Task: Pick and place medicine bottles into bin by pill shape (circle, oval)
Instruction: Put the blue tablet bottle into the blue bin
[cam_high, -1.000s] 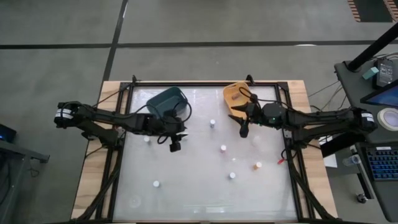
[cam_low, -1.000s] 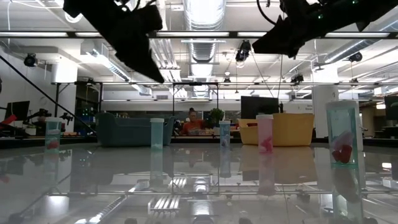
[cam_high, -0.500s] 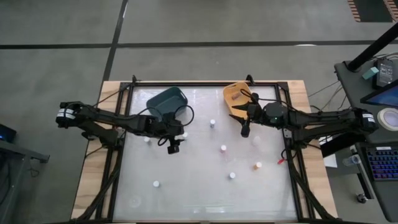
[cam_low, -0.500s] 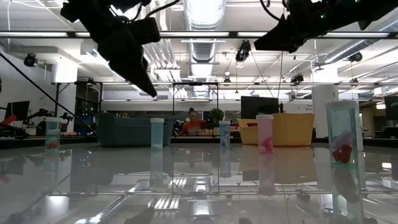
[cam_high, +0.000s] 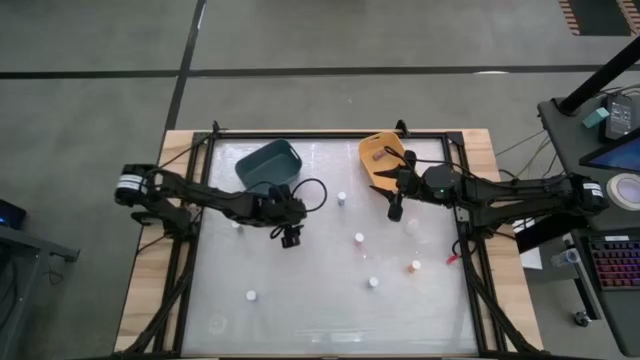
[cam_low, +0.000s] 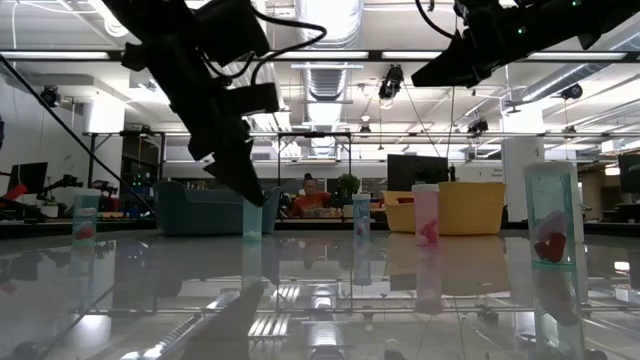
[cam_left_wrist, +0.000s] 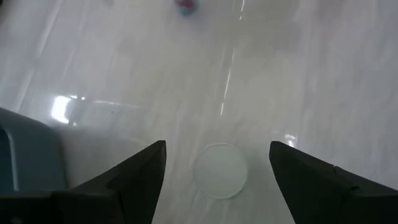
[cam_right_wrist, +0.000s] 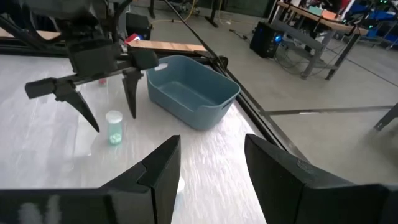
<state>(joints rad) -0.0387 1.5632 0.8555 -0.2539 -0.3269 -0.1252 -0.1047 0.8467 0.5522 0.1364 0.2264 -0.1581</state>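
My left gripper (cam_high: 290, 238) is open and points down over a small bottle with a white round top (cam_left_wrist: 219, 170) and green pills (cam_right_wrist: 114, 127). Its fingers stand on either side of the bottle, above it, and do not touch it. That bottle stands upright on the table (cam_low: 253, 222), next to the blue bin (cam_high: 268, 163). My right gripper (cam_high: 394, 211) is open and empty, raised by the yellow bin (cam_high: 380, 158). Other bottles stand upright at the middle (cam_high: 341, 198), (cam_high: 358, 239), (cam_high: 372, 282). An orange-tinted one (cam_high: 414, 266) stands at the right.
One bottle (cam_high: 250, 296) stands near the front left and another (cam_high: 236, 224) at the left. A small red scrap (cam_high: 450, 260) lies by the right frame rail. The yellow bin holds something small (cam_high: 377, 155). A person shows in the room beyond the table (cam_low: 309, 196).
My left gripper has gone down and a little toward the table's right edge, and now stands over the bottle with green pills. My right gripper has kept still.
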